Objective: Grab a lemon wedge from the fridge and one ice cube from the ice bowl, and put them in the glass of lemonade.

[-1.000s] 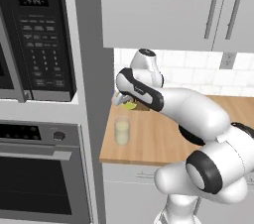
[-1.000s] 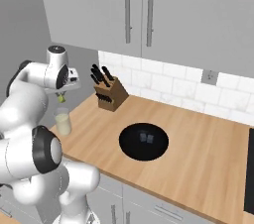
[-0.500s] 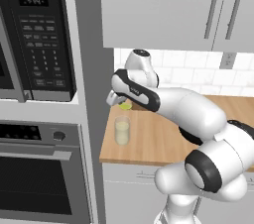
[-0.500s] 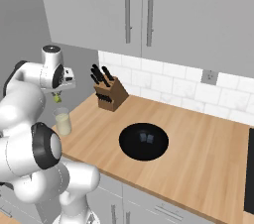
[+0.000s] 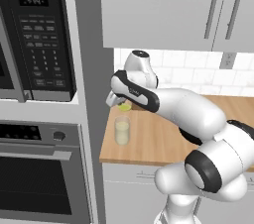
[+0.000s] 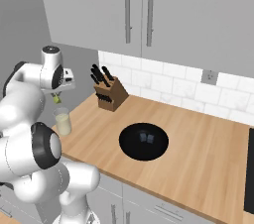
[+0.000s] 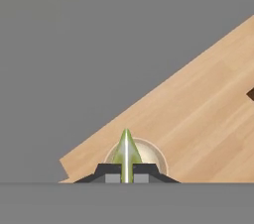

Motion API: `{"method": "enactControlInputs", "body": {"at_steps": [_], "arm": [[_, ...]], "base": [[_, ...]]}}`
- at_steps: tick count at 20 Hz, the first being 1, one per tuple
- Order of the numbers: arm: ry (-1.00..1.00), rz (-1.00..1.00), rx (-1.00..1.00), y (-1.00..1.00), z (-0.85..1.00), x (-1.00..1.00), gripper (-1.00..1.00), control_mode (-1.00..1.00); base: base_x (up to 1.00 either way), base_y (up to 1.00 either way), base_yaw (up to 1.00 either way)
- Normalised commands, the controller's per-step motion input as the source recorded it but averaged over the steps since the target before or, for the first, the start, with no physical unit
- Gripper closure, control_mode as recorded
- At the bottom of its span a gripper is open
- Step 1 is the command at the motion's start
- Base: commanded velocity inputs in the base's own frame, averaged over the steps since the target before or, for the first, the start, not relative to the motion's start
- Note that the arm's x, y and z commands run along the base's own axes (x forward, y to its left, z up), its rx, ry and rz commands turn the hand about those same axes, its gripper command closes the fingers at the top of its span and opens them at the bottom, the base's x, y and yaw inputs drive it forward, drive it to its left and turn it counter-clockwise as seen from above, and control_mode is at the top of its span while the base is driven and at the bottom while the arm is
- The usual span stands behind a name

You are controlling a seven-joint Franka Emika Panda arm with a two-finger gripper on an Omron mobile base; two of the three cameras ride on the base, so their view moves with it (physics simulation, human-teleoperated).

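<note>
Hand view is giving me the clearest read: I am looking down the gripper (image 7: pixel 126 174) with its jaws pinched tight on the lemon wedge (image 7: pixel 126 152), whose pointed tip is aiming toward twelve o'clock. Directly behind the wedge I am seeing the rim of the glass of lemonade (image 7: pixel 155 157), so the wedge is hanging roughly over the mouth of the glass.

From the right base view I am watching the gripper (image 6: pixel 58 96) hovering above the glass of lemonade (image 6: pixel 62 121), with the lemon wedge (image 6: pixel 57 98) dangling clear of the rim. The glass is standing near the corner of the wooden counter (image 6: pixel 198 153), at about nine o'clock from the ice bowl (image 6: pixel 144 141), and the knife block (image 6: pixel 110 92) is sitting at about eleven o'clock from that bowl.

I am judging that the step in hand is the drop. To do it well, I am planning to keep the wedge centred over the liquid, descend a little so it is not bouncing off the rim, and then part the fingers slowly. The ice cube step is not yet done.
</note>
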Motion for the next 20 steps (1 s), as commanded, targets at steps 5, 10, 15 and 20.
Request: {"method": "enactControlInputs", "body": {"at_steps": [5, 10, 15, 20], "arm": [[0.0, 0.0, 0.0, 0.0, -0.03, 0.0, 1.0, -1.0], [0.0, 0.0, 0.0, 0.14, 0.0, 0.01, 1.0, -1.0], [0.0, 0.0, 0.0, 0.0, -0.14, 0.02, 1.0, -1.0], [0.0, 0.0, 0.0, 0.0, -0.09, 0.0, 1.0, -1.0]], "base": [[0.0, 0.0, 0.0], [0.0, 0.0, 0.0], [0.0, 0.0, 0.0], [0.0, 0.0, 0.0]]}}
